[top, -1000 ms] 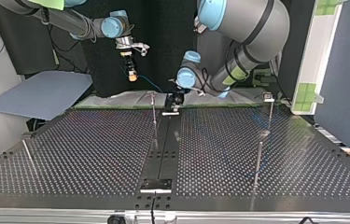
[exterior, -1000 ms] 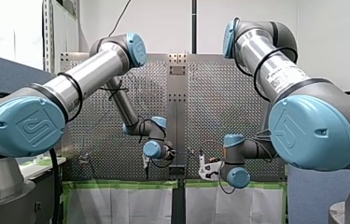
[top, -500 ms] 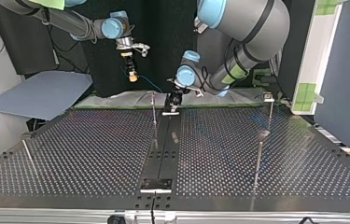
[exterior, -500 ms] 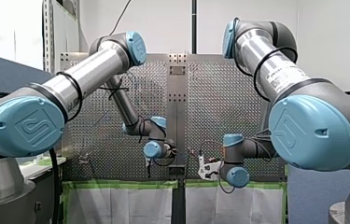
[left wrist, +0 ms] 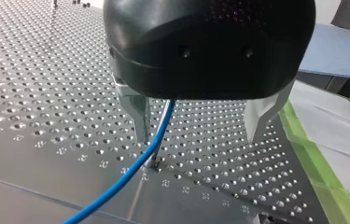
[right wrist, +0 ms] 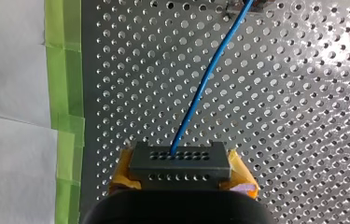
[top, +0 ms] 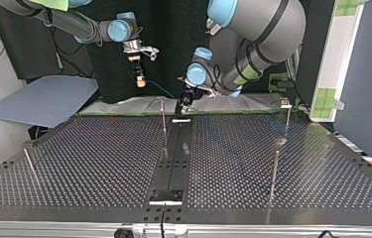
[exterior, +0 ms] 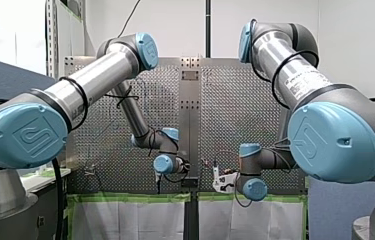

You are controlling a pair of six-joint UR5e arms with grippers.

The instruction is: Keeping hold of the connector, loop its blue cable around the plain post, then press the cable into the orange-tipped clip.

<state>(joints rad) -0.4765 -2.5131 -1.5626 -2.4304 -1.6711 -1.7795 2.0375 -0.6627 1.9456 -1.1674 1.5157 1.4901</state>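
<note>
The connector (right wrist: 180, 161) is clamped between the yellow pads (right wrist: 122, 170) of my right gripper (right wrist: 180, 171), held in front of the upright board. Its blue cable (right wrist: 208, 74) runs to my left gripper (left wrist: 197, 134), whose metal fingers (left wrist: 140, 116) stand apart, the cable passing between them close to one. Looping well, I judge, needs a firm right grasp and some slack while the left guides the cable low around the post (top: 163, 124) just beside it. Green tape (right wrist: 65, 70) marks the board's lower edge; open room lies farther across the perforated surface.
</note>
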